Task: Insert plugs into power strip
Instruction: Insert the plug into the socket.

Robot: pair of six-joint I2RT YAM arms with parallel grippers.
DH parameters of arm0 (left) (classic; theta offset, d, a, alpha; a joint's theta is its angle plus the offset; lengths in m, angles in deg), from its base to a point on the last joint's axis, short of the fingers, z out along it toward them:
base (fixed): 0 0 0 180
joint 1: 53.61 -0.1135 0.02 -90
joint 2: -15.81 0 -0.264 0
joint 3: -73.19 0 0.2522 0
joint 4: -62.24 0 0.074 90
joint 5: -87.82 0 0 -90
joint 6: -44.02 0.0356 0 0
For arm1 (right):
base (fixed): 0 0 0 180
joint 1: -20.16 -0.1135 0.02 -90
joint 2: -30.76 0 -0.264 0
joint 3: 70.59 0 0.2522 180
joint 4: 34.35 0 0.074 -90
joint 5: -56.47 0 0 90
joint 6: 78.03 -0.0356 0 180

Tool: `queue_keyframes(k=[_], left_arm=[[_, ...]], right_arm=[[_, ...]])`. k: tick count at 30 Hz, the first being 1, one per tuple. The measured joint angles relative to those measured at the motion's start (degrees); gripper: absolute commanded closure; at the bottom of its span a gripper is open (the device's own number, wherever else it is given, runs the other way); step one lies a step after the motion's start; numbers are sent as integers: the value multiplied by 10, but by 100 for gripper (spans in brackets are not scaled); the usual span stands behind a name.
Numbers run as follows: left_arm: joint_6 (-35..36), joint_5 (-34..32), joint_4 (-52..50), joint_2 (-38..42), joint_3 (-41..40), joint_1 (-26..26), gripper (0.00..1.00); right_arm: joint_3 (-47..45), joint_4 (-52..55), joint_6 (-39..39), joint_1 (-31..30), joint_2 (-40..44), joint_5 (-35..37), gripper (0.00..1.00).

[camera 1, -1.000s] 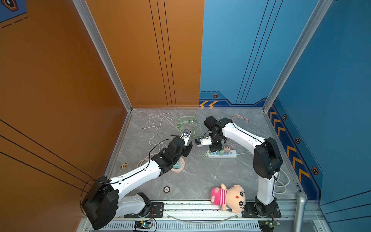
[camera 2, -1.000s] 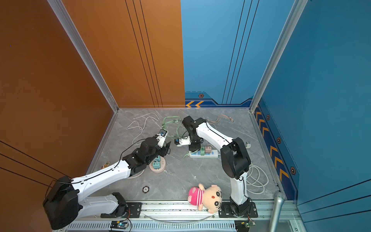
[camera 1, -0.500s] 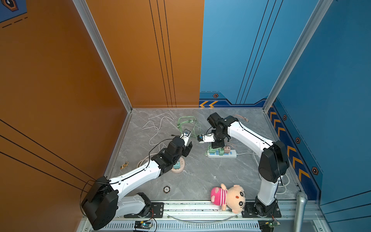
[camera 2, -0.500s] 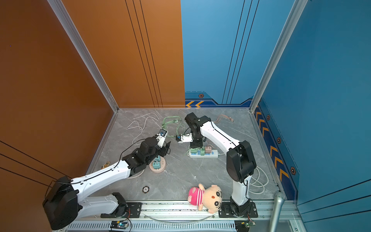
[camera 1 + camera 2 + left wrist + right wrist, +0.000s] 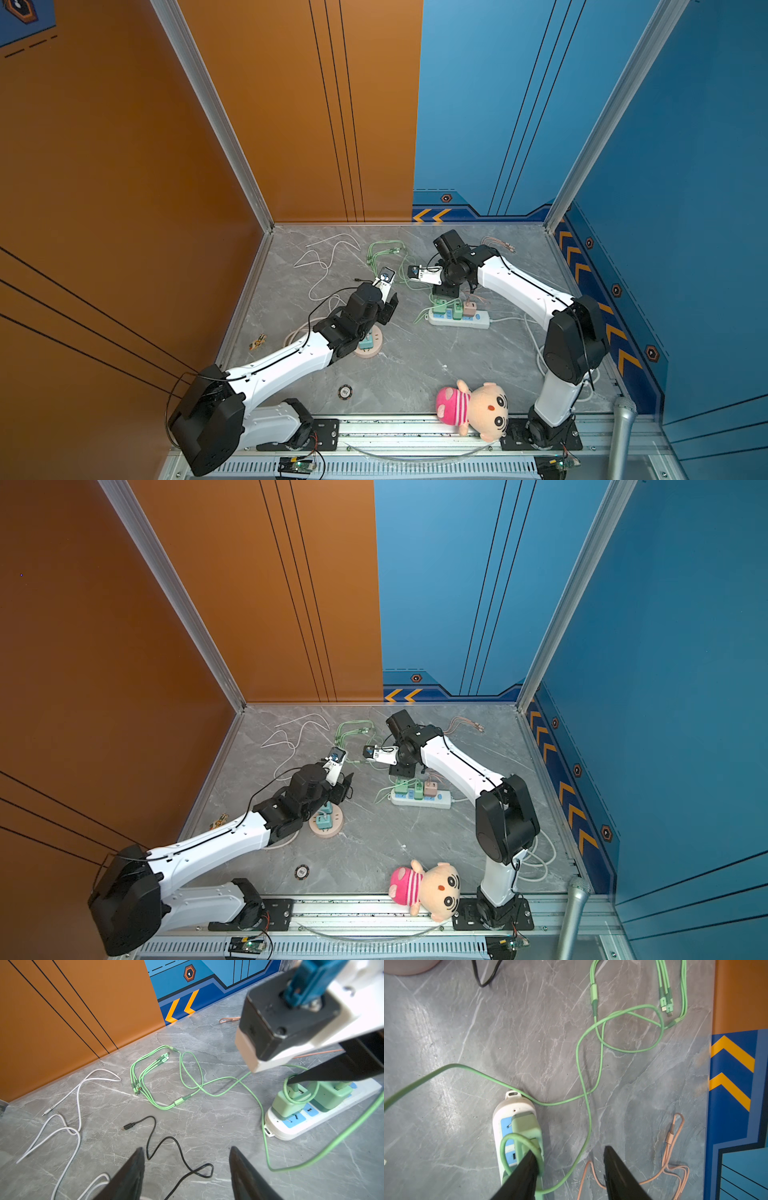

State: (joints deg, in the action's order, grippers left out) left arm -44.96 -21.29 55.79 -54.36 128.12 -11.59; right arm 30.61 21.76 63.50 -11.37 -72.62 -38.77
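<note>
A white power strip (image 5: 478,320) (image 5: 442,799) lies on the grey floor with two mint green plugs (image 5: 439,308) (image 5: 400,788) and a pale pink plug (image 5: 470,308) standing in it. My right gripper (image 5: 570,1149) (image 5: 443,294) hangs open over the strip's left end. One of its fingers (image 5: 527,1165) lies against the end green plug (image 5: 525,1128) and its cable loop, and bare floor shows between the jaws. Two teal plugs (image 5: 322,820) sit in a round pink power strip (image 5: 338,827) under my left arm. My left gripper (image 5: 186,1148) (image 5: 390,306) is open over a black cable (image 5: 178,1153).
Loose white cables (image 5: 328,257), a green multi-head cable (image 5: 384,253) and a pink cable (image 5: 498,245) lie toward the back wall. A plush doll (image 5: 473,409), a small round disc (image 5: 345,392) and a microphone (image 5: 621,432) are near the front rail. Walls close three sides.
The right arm's elbow has swung to the right while its gripper stays over the strip's left end, jaws slightly narrower. The left arm has not moved.
</note>
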Motion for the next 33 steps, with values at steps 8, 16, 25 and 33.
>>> queue_keyframes(k=[8, 16, 25, 33], left_arm=[[0, 0, -4, 0, 0, 0, 35], [0, 0, -6, -4, 1, 0, 35], [4, 1, -19, -8, 14, -8, 35], [-11, 16, -64, -10, 77, -116, 34]], right_arm=[[-12, -13, -11, 7, 20, -17, 47], [-19, -15, -19, 13, 75, -30, 45], [-29, -16, -23, 38, 126, -49, 45], [-110, -128, -118, 157, 173, -107, 45]])
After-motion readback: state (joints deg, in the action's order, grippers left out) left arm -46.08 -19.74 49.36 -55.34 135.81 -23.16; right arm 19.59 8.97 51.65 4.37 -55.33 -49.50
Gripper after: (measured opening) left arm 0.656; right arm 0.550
